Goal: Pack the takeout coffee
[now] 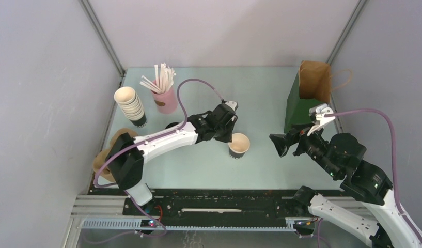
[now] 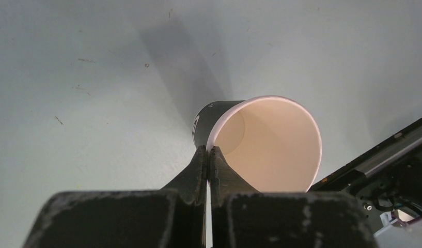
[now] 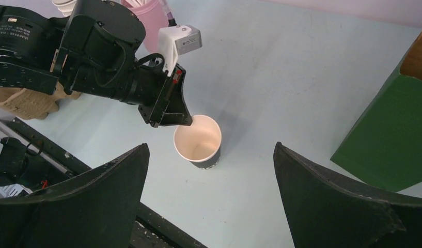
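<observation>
Coffee cup [image 1: 239, 145] stands upright and open-topped on the bench [image 1: 198, 165], centre of the top view. Left gripper [image 2: 208, 155]: jaws closed, pinching the cup's rim wall on its left side. Right gripper [image 1: 276, 144]: jaws wide open and empty, right of the cup and not touching it. The right wrist view frames the cup between them. Green bag [image 1: 301, 106] stands upper right.

You look down on pale green table [image 1: 270, 170], smooth, few small scuffs. White walls [image 1: 224, 31] close three sides, joined by grey metal posts [image 1: 103, 36]. Black rail [image 1: 224, 201] along your near edge. Light even, shadows soft.
</observation>
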You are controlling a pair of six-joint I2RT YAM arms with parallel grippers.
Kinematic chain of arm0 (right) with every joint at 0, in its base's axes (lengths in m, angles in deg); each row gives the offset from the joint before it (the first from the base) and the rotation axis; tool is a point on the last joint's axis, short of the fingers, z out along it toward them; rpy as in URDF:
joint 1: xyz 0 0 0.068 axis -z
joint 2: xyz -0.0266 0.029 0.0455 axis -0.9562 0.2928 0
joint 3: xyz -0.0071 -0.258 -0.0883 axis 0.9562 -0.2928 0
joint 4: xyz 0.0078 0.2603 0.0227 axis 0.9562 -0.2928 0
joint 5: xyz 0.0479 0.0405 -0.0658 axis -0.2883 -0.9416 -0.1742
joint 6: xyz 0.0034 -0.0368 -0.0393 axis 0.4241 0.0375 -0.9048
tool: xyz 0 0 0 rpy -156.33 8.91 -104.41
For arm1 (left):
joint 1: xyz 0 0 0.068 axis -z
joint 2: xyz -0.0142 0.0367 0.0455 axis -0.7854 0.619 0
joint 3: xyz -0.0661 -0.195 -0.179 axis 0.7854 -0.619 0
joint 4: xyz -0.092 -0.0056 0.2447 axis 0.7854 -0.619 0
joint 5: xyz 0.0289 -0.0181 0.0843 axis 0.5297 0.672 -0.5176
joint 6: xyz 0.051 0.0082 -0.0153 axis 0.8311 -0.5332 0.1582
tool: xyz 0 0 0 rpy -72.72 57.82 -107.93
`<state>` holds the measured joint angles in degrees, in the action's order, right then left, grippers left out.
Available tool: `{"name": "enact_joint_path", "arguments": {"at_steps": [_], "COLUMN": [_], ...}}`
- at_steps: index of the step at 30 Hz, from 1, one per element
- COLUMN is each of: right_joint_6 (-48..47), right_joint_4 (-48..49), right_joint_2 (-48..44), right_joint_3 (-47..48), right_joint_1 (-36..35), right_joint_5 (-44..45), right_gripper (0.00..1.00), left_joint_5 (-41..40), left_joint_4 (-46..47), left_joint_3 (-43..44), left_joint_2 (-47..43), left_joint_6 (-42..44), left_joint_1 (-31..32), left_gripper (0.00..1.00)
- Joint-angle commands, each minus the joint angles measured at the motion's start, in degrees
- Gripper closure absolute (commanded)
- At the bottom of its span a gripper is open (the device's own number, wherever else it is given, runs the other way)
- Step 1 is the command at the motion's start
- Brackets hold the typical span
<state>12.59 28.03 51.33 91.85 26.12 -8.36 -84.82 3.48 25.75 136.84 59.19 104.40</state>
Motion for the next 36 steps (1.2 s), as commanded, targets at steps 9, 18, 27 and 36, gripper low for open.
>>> {"name": "enact_joint_path", "arguments": {"at_steps": [9,18,27,36], "right_joint_6": [1.28,1.12,0.85,0.94], "right_joint_4": [2.91,3.39,3.29,3.23], "right_joint_2": [0.34,0.64,0.99,1.04], "right_joint_3": [-2.10,-2.83,-3.09,-3.43], "right_joint_1": [0.36,0.36,0.36,0.35], "right_joint_5": [-0.37,-0.57,-0.56,-0.46], "right_gripper": [0.01,0.01,0.01,0.01], "left_joint_5": [0.16,0.33,0.43,-1.44], "left_joint_4": [6.08,6.65,6.39,2.49], "left_joint_3": [-4.01,-4.12,-3.86,-1.88], "left_joint_2": [1.21,2.21,2.12,-0.03], "left_joint_6": [-2.73,-2.87,-2.68,-2.44], "left_joint_1": [0.32,0.27,0.28,0.27], "left_gripper": [1.00,0.96,0.92,0.59]}}
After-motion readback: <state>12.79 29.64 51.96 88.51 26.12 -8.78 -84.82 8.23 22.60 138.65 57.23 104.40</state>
